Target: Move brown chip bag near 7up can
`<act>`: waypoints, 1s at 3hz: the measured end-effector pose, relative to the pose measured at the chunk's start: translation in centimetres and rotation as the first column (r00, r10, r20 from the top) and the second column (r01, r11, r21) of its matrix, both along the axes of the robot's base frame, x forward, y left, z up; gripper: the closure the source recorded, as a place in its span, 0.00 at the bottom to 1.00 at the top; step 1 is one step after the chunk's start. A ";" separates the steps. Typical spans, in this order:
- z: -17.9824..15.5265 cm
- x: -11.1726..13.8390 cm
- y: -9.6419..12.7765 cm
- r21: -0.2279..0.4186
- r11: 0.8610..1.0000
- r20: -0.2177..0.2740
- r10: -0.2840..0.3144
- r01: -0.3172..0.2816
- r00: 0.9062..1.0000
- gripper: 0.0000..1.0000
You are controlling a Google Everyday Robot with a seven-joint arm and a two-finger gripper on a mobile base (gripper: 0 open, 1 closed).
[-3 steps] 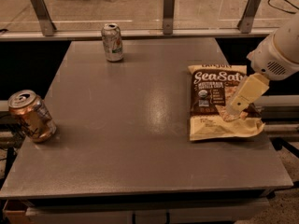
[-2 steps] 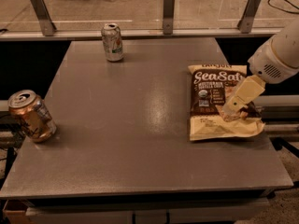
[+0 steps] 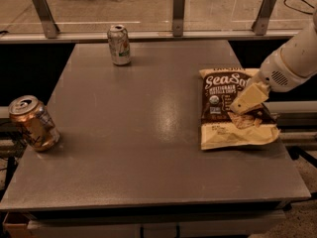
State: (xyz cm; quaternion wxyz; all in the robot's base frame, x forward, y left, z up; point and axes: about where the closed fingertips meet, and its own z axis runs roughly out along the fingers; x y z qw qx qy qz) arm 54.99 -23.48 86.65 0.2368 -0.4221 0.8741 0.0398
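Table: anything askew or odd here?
Yes. The copper can at the left edge looks tilted but stands upright like the silver can at the back. The chip bag is crumpled and folded at its near end; the tool sits over its right side.

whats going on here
A one-armed robot has its gripper low over the right side of the chip bag, which lies flat near the right edge of the table. The 7up can stands at the far edge, well apart from the bag, so the move isn't done yet. A copper can stands upright at the left edge.
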 end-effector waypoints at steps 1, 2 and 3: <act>0.2 0.2 0.5 0.022 1.000 0.001 -0.012 0.012 1.000 0.64; 2.6 0.3 1.3 0.041 0.999 0.058 0.007 -0.009 0.998 0.87; 4.7 0.2 2.0 0.052 0.998 0.112 0.030 -0.036 0.993 1.00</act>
